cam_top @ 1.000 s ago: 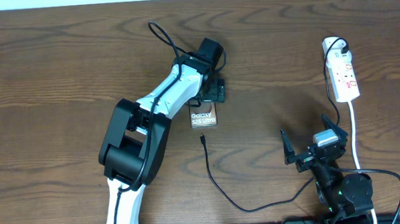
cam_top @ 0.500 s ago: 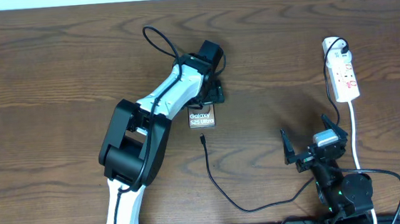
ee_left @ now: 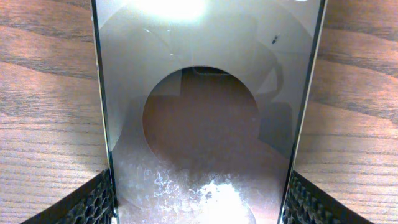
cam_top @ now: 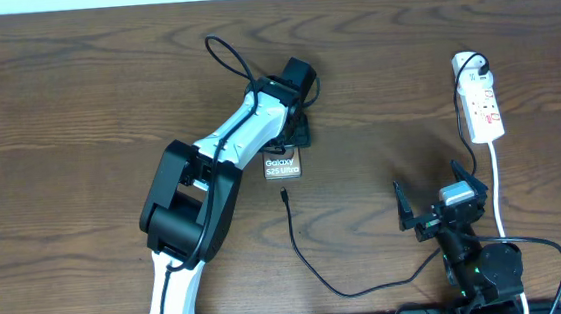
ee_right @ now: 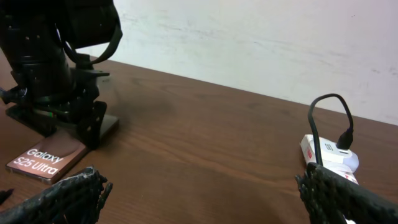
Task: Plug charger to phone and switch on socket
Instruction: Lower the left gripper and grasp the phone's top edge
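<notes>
My left gripper pinches the phone by its sides; a slip could skew it away from the charger tip lying just beside it.

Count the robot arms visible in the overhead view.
2. The left arm stretches from the bottom edge up to the phone at mid-table; the right arm sits folded at bottom right, below the socket. None seems hidden.

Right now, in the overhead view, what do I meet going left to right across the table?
left arm → phone → right gripper → socket. The charger is left out: it stretches from beside the phone across toward the right gripper.
</notes>
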You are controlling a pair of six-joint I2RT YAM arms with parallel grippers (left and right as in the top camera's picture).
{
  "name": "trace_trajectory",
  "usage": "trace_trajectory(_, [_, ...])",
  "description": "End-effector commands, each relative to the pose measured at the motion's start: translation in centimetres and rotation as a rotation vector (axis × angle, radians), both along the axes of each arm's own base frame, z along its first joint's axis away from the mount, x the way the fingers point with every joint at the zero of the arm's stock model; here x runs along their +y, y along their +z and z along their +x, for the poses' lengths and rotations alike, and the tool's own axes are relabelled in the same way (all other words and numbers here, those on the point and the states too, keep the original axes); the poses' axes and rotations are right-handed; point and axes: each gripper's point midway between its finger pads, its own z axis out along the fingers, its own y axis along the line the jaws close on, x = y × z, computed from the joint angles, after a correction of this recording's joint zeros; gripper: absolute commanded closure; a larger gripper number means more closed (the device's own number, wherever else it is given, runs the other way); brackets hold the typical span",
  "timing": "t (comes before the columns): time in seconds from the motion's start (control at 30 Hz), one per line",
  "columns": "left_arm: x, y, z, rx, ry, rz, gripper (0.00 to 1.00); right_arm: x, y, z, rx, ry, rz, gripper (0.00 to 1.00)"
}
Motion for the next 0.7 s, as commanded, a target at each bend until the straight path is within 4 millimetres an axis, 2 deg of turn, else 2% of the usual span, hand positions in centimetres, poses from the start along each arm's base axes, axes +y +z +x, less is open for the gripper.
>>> trace_trajectory(0.0, [-1.1, -3.6, -3.5, 0.129, -0.051, -0.005, 0.17, 0.0, 0.0, 0.0, -0.005, 0.001, -0.01, 0.01])
trace_trajectory(0.03, [-1.2, -3.6, -3.4, 0.126, -0.053, -0.006, 0.06, 0.0, 0.0, 0.0, -0.005, 0.0, -0.01, 0.01])
trace_trajectory(0.07, [-1.3, -3.6, -3.4, 0.123, -0.054, -0.008, 0.02, 0.0, 0.0, 0.0, -0.005, 0.001, -0.01, 0.01])
trace_trajectory(0.23, [-1.2, -3.6, -3.5, 0.127, -0.054, -0.006, 0.0, 0.0, 0.0, 0.0, -0.005, 0.001, -0.01, 0.01])
trace_trajectory(0.37, [-1.1, -3.6, -3.6, 0.133, -0.054, -0.002, 0.11, 0.0, 0.0, 0.0, -0.005, 0.001, -0.01, 0.01])
trace_trajectory(0.47, [-1.0, -3.4, -3.4, 0.129, -0.051, -0.005, 0.14, 0.0, 0.0, 0.0, -0.005, 0.0, -0.01, 0.01])
trace_trajectory(0.67, [-0.5, -1.6, -2.5, 0.097, -0.039, -0.025, 0.21, 0.0, 0.0, 0.0, -0.005, 0.001, -0.01, 0.01])
